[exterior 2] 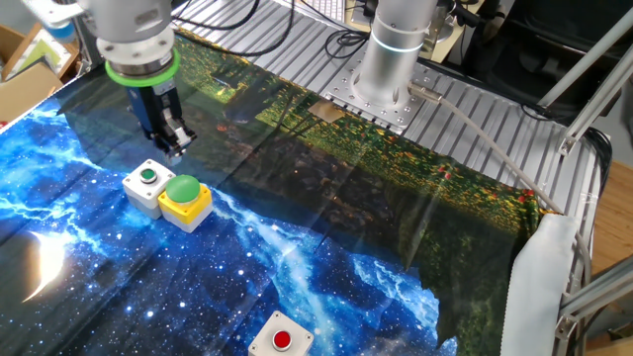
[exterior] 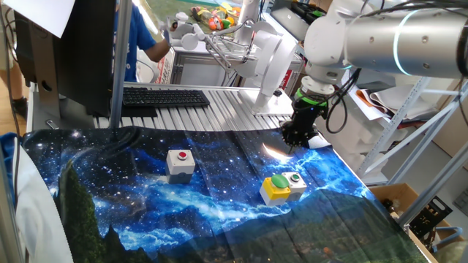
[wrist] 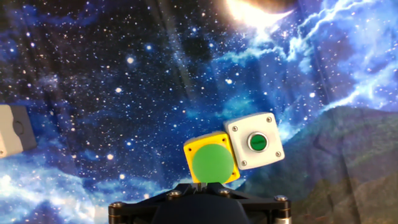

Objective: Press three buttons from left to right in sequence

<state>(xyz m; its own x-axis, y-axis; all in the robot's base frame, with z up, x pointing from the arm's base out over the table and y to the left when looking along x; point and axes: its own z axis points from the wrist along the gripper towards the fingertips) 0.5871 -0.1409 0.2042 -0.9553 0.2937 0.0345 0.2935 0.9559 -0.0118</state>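
Observation:
Three buttons sit on the galaxy-print cloth. The grey box with the red button (exterior: 180,162) (exterior 2: 281,339) stands alone at the left, and only its edge (wrist: 12,129) shows in the hand view. The yellow box with the green dome (exterior: 278,185) (exterior 2: 184,198) (wrist: 211,160) touches the small grey box with the tiny green button (exterior: 296,181) (exterior 2: 148,183) (wrist: 255,142). My gripper (exterior: 294,140) (exterior 2: 171,140) (wrist: 200,184) hangs above the cloth just behind that pair, touching neither. Its fingertips meet, shut on nothing.
A black keyboard (exterior: 164,97) and a dark monitor (exterior: 73,51) stand on the slatted metal table behind the cloth. The arm's base (exterior 2: 386,69) is bolted at the cloth's far edge. A bright glare patch (exterior: 274,151) lies near the gripper.

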